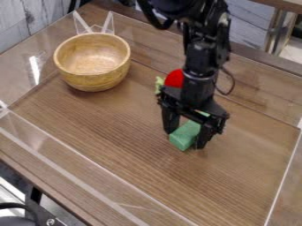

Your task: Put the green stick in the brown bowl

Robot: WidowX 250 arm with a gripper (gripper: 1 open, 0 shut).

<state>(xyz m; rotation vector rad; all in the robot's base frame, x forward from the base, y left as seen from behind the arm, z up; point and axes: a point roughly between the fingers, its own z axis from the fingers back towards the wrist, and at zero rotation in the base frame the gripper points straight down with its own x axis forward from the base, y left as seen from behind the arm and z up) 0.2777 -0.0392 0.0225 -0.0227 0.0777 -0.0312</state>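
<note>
no readable text, no labels, no numbers, no signs

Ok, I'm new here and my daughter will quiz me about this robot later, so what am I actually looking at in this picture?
One fixed camera looks down at a wooden table from the front. The dark machine is a single robot arm, reaching in from the far side; its gripper is the hand at the end. It is lowered around the green stick, and its fingers are closing to grip it. Behind it sits a red ball. The brown bowl, where the stick should go, is off to one side.
</note>
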